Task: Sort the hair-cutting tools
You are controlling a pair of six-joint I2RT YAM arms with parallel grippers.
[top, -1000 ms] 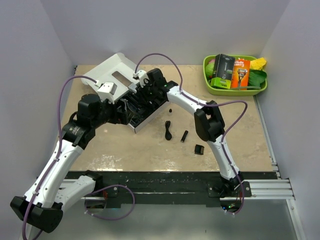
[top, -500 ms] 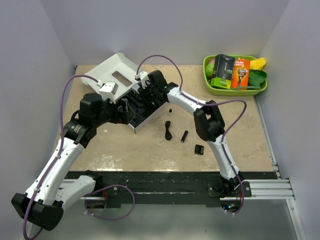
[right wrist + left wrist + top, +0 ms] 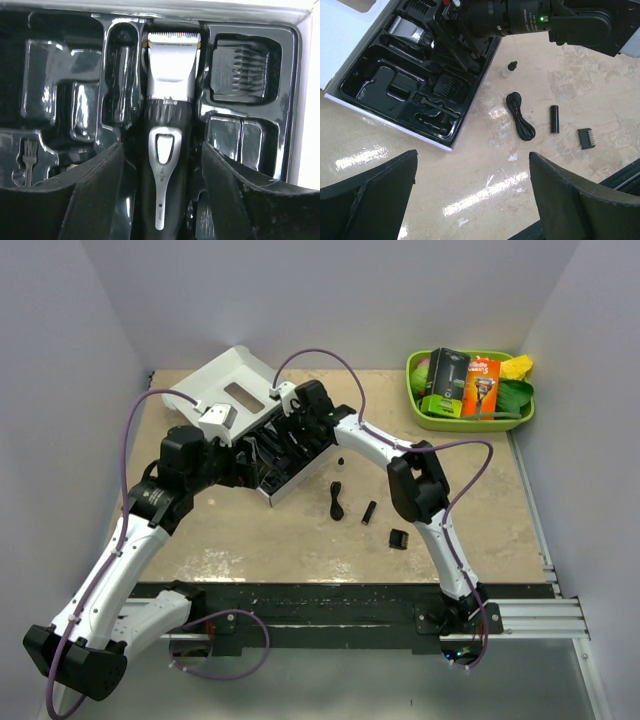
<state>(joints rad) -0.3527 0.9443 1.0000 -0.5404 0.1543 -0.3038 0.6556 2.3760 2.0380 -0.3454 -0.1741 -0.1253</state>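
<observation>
A slim black-and-silver electric hair clipper (image 3: 172,125) lay in a slot of the glossy black moulded insert (image 3: 65,75) inside a flat white box (image 3: 350,35). A black plastic comb attachment (image 3: 244,65) sat in the neighbouring compartment. The right gripper (image 3: 162,150) was spread either side of the clipper. The left gripper (image 3: 472,157) hung spread wide above the beige table (image 3: 600,75).

Left wrist: only the clipper's (image 3: 409,31) silver head shows; its body lies under the right arm (image 3: 520,17). Top view: right gripper (image 3: 292,435) covers the insert's (image 3: 272,480) middle, clipper unseen. Right wrist: clipper's tail cut by the bottom edge. Speck (image 3: 342,460) on the desk (image 3: 480,500) beside the insert's right edge: too small to tell from above.
</observation>
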